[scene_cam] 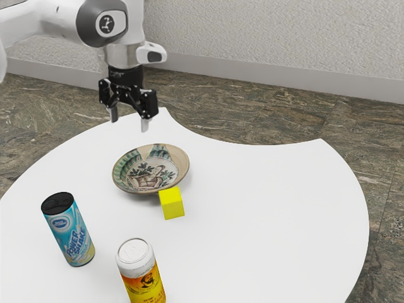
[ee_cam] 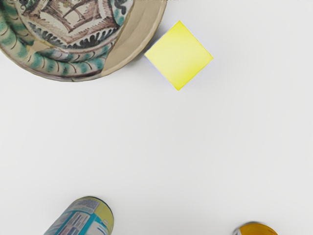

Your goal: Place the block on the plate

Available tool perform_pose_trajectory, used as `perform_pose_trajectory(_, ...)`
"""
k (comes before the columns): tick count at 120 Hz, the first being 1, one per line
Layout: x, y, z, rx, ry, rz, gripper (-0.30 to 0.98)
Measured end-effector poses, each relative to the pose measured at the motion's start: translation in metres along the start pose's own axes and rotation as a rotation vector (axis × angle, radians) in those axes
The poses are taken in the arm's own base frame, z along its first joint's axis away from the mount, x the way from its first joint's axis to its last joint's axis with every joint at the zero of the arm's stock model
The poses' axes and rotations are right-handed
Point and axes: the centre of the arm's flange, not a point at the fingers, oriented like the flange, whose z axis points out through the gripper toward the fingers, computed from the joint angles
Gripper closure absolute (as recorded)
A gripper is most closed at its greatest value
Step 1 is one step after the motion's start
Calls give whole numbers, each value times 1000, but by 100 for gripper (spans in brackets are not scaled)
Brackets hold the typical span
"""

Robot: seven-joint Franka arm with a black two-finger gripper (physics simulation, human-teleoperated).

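Dark, streaked flooring (scene_cam: 240, 120) meets a rough, pale wall (scene_cam: 271, 38) beyond our curved white table (scene_cam: 271, 202). On that table sits our block (scene_cam: 172, 204), a small cube of plain, vivid yellow with straight edges and crisp corners. Its top glows lemon-bright, while a side turned toward the exterior view's camera takes a deeper, mustardy shade; the wrist view gives us its top as a clean square. We find it just beside the rim of the painted plate (scene_cam: 148, 175), though we cannot tell whether they touch. The plate is dished, with green foliage, brown drawing and tan patches. Our fingers (scene_cam: 144, 125) hang well above the table, spread wide apart with nothing between them. Nearer the exterior view's camera stand a blue can (scene_cam: 71, 231) with a black top and a yellow-orange can (scene_cam: 141, 273) with a white upper part.
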Motion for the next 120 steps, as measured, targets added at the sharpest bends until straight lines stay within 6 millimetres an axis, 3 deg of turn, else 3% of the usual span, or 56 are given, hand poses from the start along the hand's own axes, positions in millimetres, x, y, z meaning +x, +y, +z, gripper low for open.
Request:
perform_pose_trajectory(13, 3, -3, 2, -2, 5, 3, 0)
perform_pose_trajectory(24, 17, -6, 20, -4, 3, 1, 0)
perform_pose_trajectory(36, 41, -18, 47, -9, 2, -32, 0)
perform_pose_trajectory(73, 107, -6, 131, -34, 48, -198, 0)
perform_pose_trajectory(89, 128, -17, 163, -45, 71, -336, 0)
perform_pose_trajectory(104, 139, -27, 180, -57, 91, -457, 0)
perform_pose_trajectory(120, 148, -14, 184, -75, 117, -556, 0)
